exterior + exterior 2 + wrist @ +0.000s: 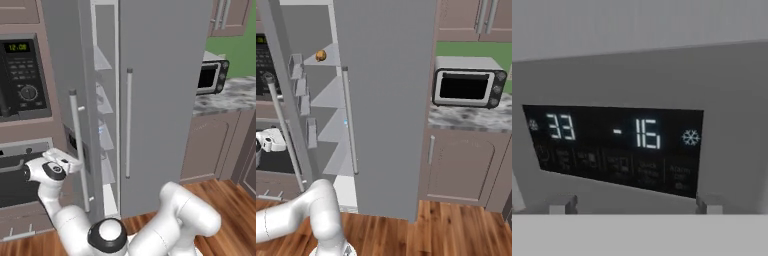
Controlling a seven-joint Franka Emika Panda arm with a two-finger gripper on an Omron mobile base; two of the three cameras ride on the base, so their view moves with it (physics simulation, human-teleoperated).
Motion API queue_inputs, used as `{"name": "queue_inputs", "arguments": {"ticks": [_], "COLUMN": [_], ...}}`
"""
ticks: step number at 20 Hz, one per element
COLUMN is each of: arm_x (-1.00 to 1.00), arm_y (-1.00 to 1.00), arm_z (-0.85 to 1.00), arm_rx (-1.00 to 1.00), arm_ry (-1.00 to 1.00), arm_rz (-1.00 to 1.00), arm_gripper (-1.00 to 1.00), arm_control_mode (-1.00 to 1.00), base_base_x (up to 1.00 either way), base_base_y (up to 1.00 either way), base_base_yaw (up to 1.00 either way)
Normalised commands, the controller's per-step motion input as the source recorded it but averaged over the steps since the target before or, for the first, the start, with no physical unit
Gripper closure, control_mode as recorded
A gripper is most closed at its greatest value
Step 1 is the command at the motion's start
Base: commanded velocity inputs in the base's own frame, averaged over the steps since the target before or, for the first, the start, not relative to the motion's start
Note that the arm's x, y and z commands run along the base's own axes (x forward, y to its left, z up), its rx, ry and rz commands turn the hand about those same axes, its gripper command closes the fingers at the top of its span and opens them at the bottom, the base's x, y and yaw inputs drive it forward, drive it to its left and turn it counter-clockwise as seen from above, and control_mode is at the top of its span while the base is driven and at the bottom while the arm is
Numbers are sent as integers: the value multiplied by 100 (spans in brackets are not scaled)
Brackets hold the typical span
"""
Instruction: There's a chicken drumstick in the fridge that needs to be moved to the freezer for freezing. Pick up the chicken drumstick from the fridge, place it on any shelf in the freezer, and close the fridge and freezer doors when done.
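The chicken drumstick sits on an upper shelf inside the freezer, whose narrow door stands ajar while the wider fridge door is closed. The robot's fingers face the freezer door's dark dispenser panel, which reads 33 and -16; the two tips stand well apart and hold nothing. A toaster oven rests on the counter to the right.
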Motion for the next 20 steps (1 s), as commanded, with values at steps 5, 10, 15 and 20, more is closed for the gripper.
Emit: {"name": "queue_inputs", "arguments": {"ticks": [5,10,15,20], "arm_x": [15,33,49,84], "arm_y": [-100,-100,-100,-77], "arm_z": [-8,-9,-4,-2], "arm_rx": [0,0,0,0], "arm_ry": [0,0,0,0], "arm_rz": [0,0,0,2], "arm_gripper": [-100,-100,-100,-100], "arm_control_mode": [-100,-100,-100,-100], "base_base_x": [0,0,0,0], "base_base_y": [0,0,0,0], "base_base_yaw": [0,0,0,0]}}
